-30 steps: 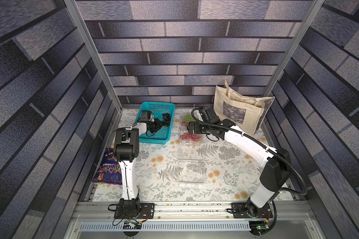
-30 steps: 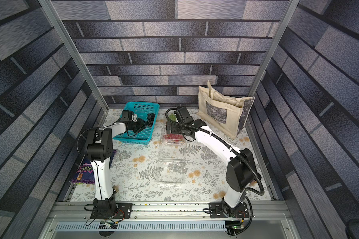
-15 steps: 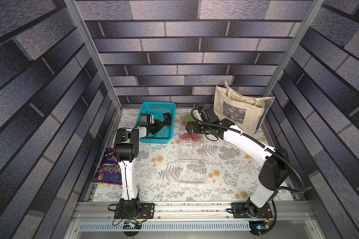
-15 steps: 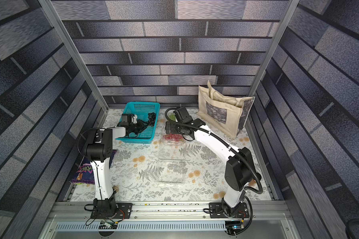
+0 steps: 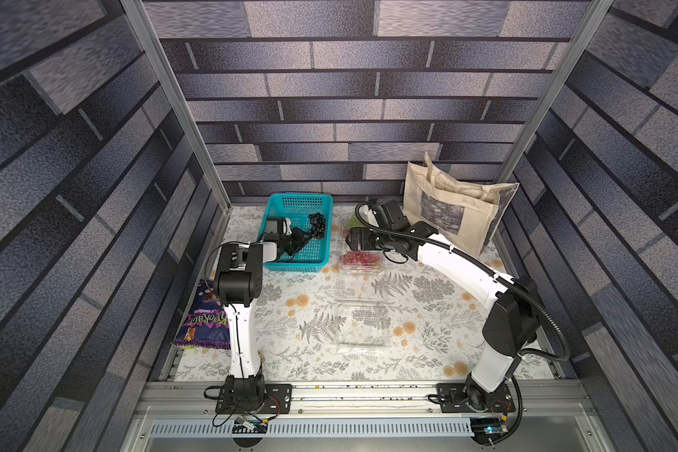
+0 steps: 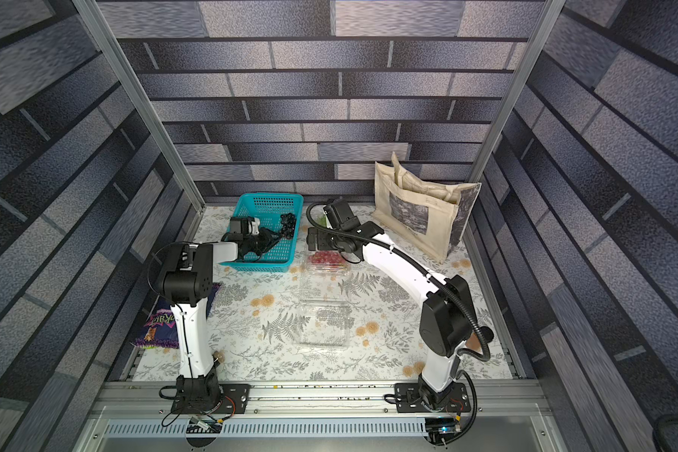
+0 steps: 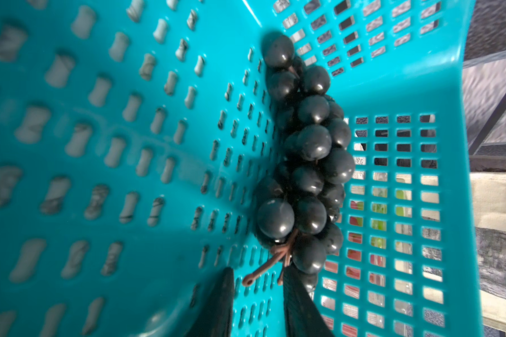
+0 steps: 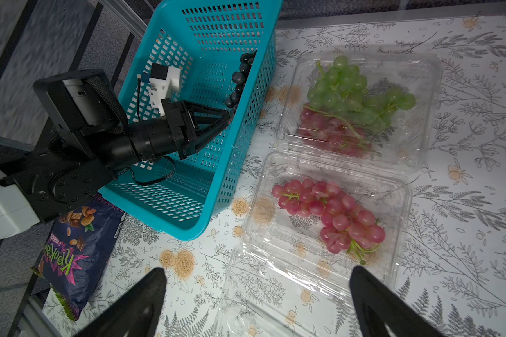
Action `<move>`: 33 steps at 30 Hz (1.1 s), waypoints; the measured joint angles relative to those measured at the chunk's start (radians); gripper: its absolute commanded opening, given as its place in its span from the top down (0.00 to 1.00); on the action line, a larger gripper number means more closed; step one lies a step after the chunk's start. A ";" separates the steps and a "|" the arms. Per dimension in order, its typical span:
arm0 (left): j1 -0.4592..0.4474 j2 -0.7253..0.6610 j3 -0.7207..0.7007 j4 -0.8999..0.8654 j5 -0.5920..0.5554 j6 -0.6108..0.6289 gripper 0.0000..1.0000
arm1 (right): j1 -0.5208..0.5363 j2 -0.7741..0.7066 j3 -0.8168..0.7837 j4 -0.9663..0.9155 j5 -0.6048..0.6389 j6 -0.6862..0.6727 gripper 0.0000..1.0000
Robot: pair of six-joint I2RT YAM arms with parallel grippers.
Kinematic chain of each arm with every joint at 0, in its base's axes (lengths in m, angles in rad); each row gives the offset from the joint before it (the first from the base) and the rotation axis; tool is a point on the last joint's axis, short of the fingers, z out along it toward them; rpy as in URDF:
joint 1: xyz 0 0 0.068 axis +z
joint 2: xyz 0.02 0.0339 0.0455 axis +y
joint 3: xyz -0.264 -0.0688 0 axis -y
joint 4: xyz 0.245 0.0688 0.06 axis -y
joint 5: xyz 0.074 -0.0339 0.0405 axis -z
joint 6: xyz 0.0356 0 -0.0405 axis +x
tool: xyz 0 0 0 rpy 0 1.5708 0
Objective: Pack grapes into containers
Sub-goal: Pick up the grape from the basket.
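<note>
Shows glossy black-purple bunch of round grapes (image 7: 307, 163), brown stem (image 7: 263, 267), lying against inner wall of perforated teal plastic basket (image 7: 187, 170). Straddles stem with left gripper (image 7: 257, 271), jaws narrowly parted; holds right gripper (image 8: 257, 271) spread wide.

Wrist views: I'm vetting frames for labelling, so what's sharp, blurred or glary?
Left wrist view: the black grapes are sharp with small highlights, and the basket floor nearest the lens is blurred. Right wrist view: the containers are streaked with glare, the red grapes are crisp, and the right gripper is dark and soft.
</note>
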 measured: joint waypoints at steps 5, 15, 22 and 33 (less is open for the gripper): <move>-0.003 0.000 -0.001 0.004 0.011 0.000 0.67 | 0.008 0.000 0.006 0.003 -0.006 -0.015 0.00; -0.015 0.000 -0.018 0.032 0.047 -0.001 0.66 | 0.008 0.000 0.006 0.006 -0.010 -0.019 0.00; -0.018 0.000 -0.033 0.064 0.075 -0.003 0.66 | 0.008 0.000 0.006 0.006 -0.010 -0.019 0.00; -0.034 0.000 -0.053 0.095 0.111 -0.011 0.65 | 0.008 0.000 0.006 0.006 -0.010 -0.018 0.00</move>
